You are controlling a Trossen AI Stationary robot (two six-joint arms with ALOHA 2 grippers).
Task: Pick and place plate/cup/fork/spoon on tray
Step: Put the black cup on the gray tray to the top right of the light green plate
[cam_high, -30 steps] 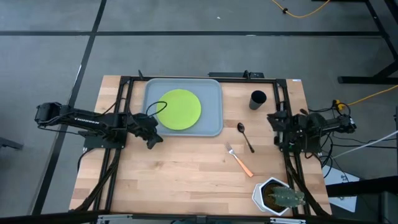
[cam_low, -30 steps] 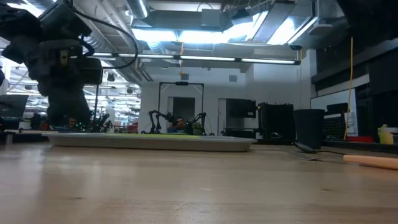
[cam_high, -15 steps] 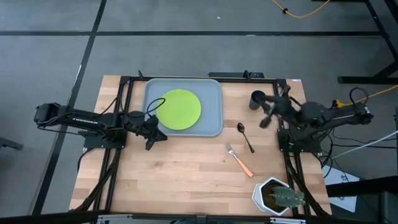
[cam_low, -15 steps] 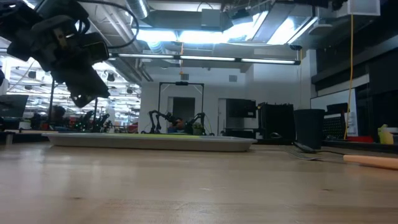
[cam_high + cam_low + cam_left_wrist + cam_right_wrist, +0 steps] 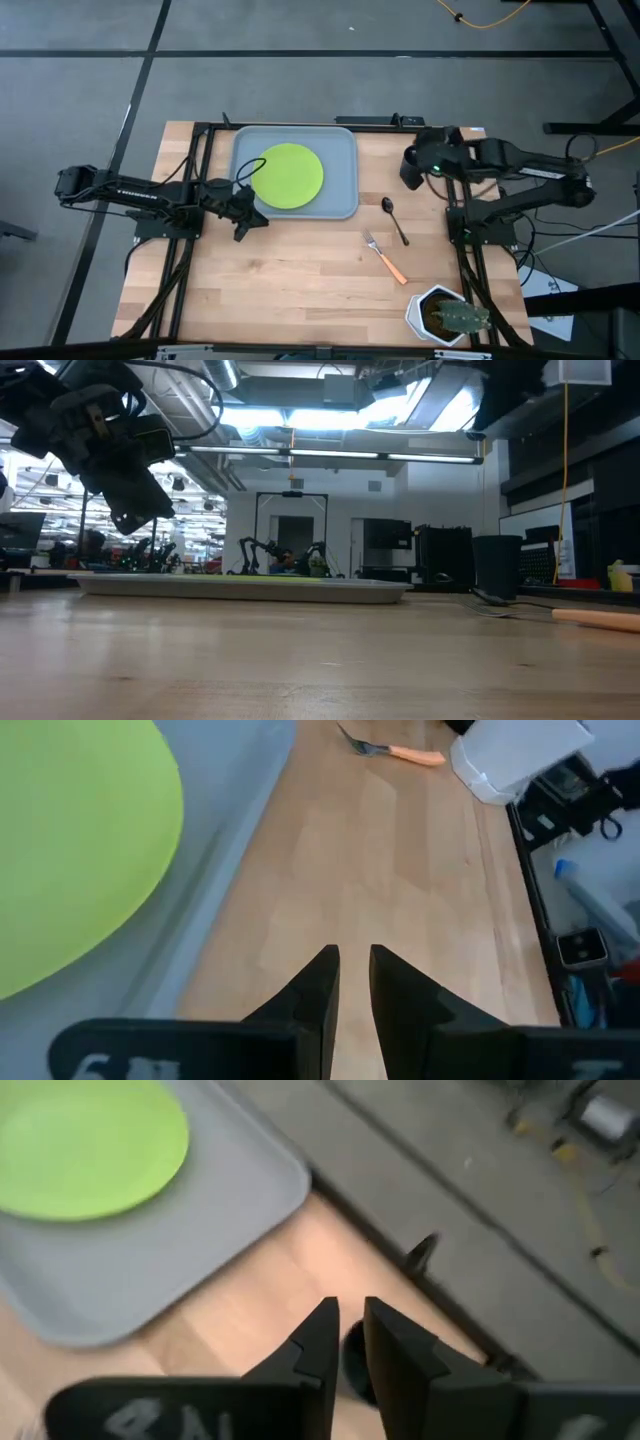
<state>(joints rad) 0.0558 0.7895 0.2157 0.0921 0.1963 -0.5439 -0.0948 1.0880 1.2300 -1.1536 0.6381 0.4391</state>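
Since half a second ago the right gripper (image 5: pixel 413 165) has swung from beside the cup (image 5: pixel 409 166) to directly over it; the left arm has barely shifted.

Right gripper — fingers (image 5: pixel 322 1342) nearly together, a thin gap between them, holding nothing; the right wrist view shows the cup's dark rim just past the tips, which the high view partly hides under the arm.

Left gripper (image 5: pixel 245 222) — just beside the near-left corner of the tray (image 5: pixel 340 160), raised off the table (image 5: pixel 300 270) as only the low view makes plain; fingers (image 5: pixel 315 990) close together with a narrow slit, empty.

Tray — far side of the table, left of centre. Contents: the plate (image 5: pixel 288 175), lying flat at its middle. Nothing else in it.

Cup — upright on bare wood to the right of the tray, at the far right of the table; contents cannot be told.

Spoon (image 5: pixel 394 219) — on the wood near the tray's near-right corner.

Fork (image 5: pixel 385 259) — just nearer than the spoon, apart from it, orange handle pointing near-right. The left wrist view also shows it beside the white pot (image 5: pixel 443 315).
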